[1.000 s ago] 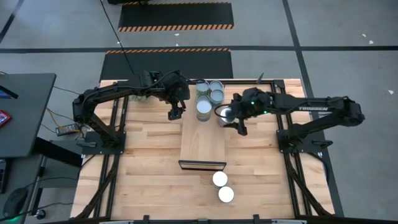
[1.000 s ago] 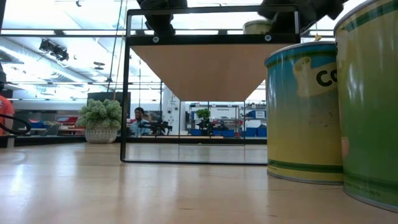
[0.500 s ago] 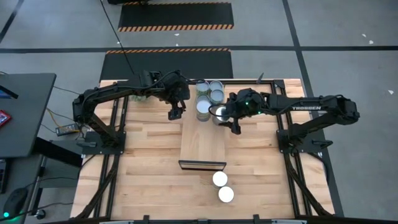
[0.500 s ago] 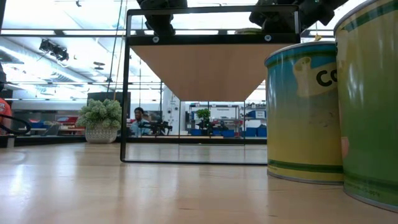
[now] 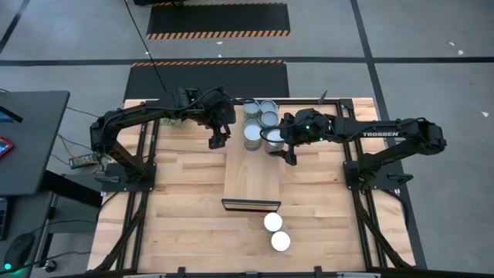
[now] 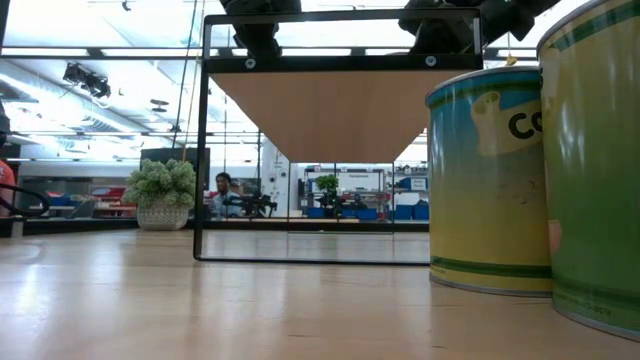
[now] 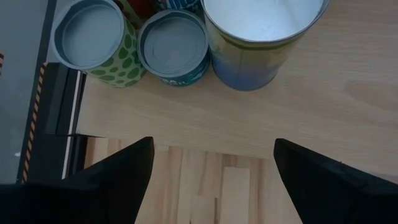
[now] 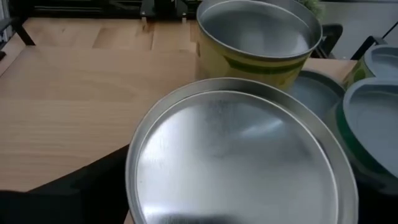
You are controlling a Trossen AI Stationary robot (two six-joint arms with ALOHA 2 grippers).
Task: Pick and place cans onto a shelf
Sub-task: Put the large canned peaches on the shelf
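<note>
Right end effector, high view: right end effector [image 5: 279,148] is over the far end of the long light-wood shelf [image 5: 252,179], at a silver-topped metal can [image 5: 275,140] that stands beside the large white-topped can [image 5: 254,136]; from here I cannot tell if its fingers touch the can.
Left end effector, high view: left end effector [image 5: 217,139] hangs just left of the shelf's far end, fingers apart, holding nothing.
Other cans, high view: two small cans with pale blue-grey tops [image 5: 262,110] stand at the far edge; two white-topped cans [image 5: 275,231] stand on the butcher-block counter [image 5: 185,224], in front of the shelf's dark front edge.
Low view: two tall cans with green and yellow labels [image 6: 520,180] stand close on the right; the shelf's underside is seen in a black frame.
Left wrist view: fingers [image 7: 118,177] are wide apart above the wood, three cans ahead of them.
Right wrist view: the silver lid fills the picture between the spread fingers, which look opened around it; a second silver-topped can with a yellow label [image 8: 258,34] stands just behind.
</note>
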